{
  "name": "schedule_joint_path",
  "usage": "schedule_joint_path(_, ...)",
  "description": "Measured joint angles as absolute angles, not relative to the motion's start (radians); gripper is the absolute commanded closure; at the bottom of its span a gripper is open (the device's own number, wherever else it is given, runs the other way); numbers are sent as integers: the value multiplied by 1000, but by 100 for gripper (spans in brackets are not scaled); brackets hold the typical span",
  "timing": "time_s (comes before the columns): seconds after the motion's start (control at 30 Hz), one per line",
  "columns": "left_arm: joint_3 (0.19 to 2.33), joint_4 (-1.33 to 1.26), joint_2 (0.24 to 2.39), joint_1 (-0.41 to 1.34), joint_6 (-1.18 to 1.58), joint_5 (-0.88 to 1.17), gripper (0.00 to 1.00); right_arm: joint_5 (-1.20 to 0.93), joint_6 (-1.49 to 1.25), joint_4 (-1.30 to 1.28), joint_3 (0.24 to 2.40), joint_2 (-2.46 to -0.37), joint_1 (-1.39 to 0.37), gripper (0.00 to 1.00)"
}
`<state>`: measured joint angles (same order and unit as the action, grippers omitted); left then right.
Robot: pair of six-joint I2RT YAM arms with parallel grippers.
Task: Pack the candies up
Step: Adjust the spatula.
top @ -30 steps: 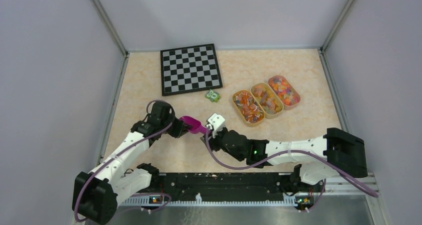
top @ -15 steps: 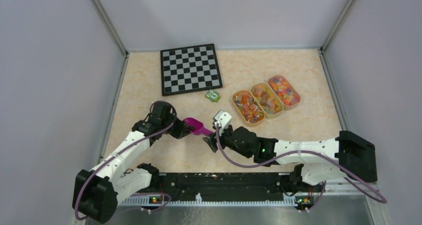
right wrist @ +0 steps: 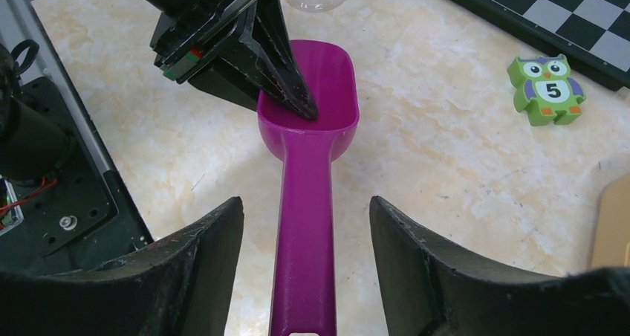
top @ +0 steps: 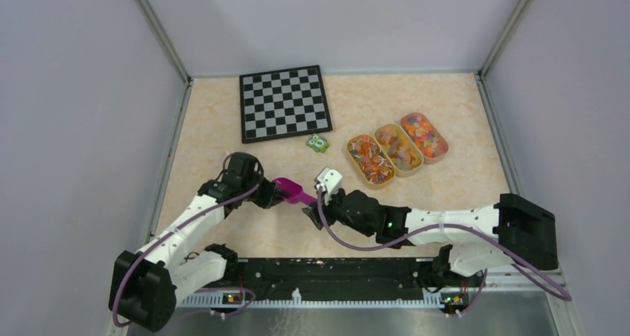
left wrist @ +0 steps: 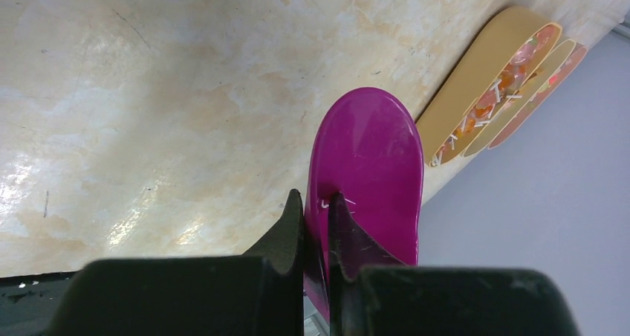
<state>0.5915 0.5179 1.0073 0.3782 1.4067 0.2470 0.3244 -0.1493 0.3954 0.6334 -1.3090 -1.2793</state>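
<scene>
At the bottom of the right wrist view, the right gripper (right wrist: 303,213) spreads wide astride the magenta scoop (right wrist: 306,165) handle, touching neither side. Beyond, the left gripper (left wrist: 316,201) pinches the scoop's bowl wall (one finger inside). Farther, right of centre in the top view, the candies (top: 399,149) fill three trays (top: 348,149), well apart from both jaws.

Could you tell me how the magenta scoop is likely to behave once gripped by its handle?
The scoop looks like rigid moulded plastic, so it should probably stay stiff. Its glossy surface may be slippery. The left gripper pinches only the bowl's rim, so it might pivot.
</scene>
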Motion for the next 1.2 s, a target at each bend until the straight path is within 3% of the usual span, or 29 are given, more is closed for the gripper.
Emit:
schedule_joint_path(0.17,584,518,1005,378,1414,248,100,309,-149,395,633,-1310,-1279,36)
schedule_joint_path(0.4,583,517,1005,381,1424,262,100,274,-159,371,630,-1289,-1280,25)
schedule_joint_path(0.8,583,508,991,393,1446,372,100,271,-169,378,587,-1192,-1279,30)
schedule_joint_path(0.9,582,505,991,393,1447,381,100,271,-169,381,593,-1217,-1279,39)
schedule_joint_path(1.13,577,503,990,390,1442,377,100,294,-168,349,627,-1272,-1275,81)
schedule_joint_path(1.2,577,500,988,390,1442,376,100,299,-167,347,631,-1273,-1275,86)
